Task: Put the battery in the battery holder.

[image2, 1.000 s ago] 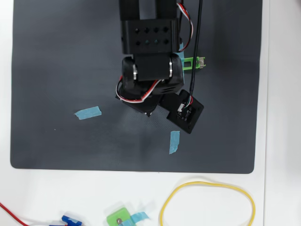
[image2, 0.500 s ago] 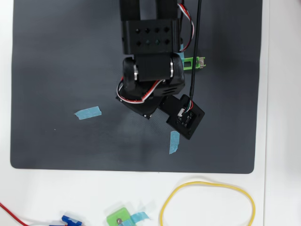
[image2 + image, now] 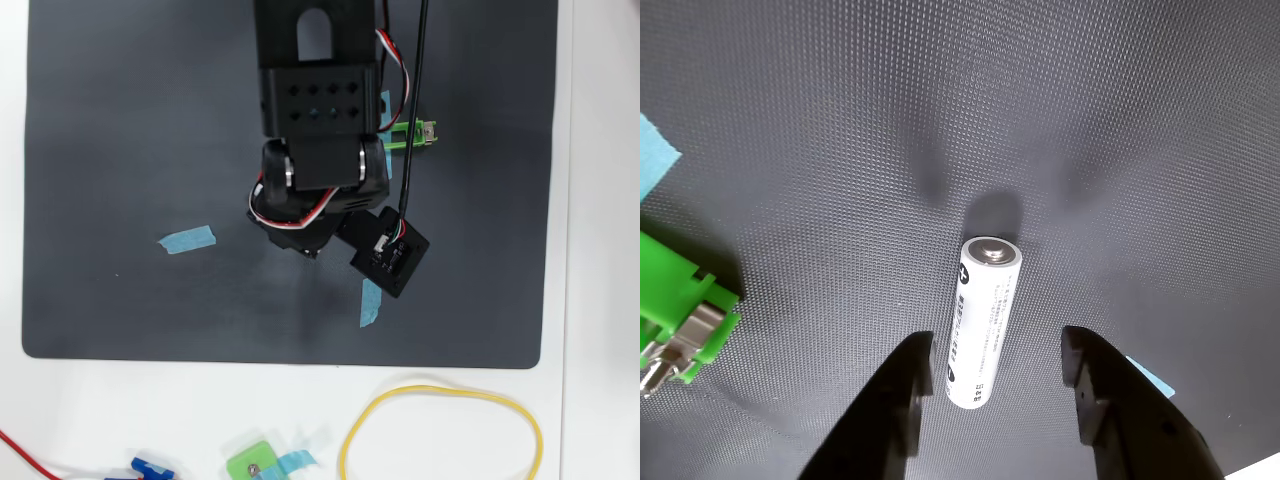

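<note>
In the wrist view, taking the battery (image 3: 983,322) as the landmark and reading from the left: a corner of blue tape (image 3: 655,152) shows at the frame edge, well to the battery's upper left. Below it, still well left of the battery, sits the end of the bright-green battery holder (image 3: 680,300), a silver metal contact visible at its lower tip.

The battery lies at the middle on the dark, finely textured mat (image 3: 1120,120) that covers the worktop, its terminal end facing toward the camera. It is apart from the holder.

The gripper (image 3: 998,362) straddles the battery's near half. The jaws stand open, one black finger just left of the cell and one further off to its right, neither touching it. They hold nothing.

In the overhead view the arm hides the battery. The holder (image 3: 408,133) peeks out beyond the arm's right side, and a yellow loop lies on the white surface below the mat.

The cell looks light, rigid and smooth-skinned, so I judge it will roll or squirt out if pinched off-centre. The best hold is probably across its round body near mid-length, leaving both ends free to seat between the holder's contacts.
</note>
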{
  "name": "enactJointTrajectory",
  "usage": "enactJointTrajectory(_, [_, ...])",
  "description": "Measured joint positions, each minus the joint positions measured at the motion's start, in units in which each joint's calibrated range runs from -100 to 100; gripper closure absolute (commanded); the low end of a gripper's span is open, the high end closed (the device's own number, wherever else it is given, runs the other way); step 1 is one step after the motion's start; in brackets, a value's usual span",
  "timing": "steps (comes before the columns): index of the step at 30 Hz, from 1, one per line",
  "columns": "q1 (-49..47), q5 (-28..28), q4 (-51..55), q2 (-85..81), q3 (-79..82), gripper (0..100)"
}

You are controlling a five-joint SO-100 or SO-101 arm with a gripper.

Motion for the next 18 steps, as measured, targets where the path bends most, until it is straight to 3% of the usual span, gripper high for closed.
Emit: enactJointTrajectory(18, [-0.1,0.0,-0.4,0.7,0.0,87])
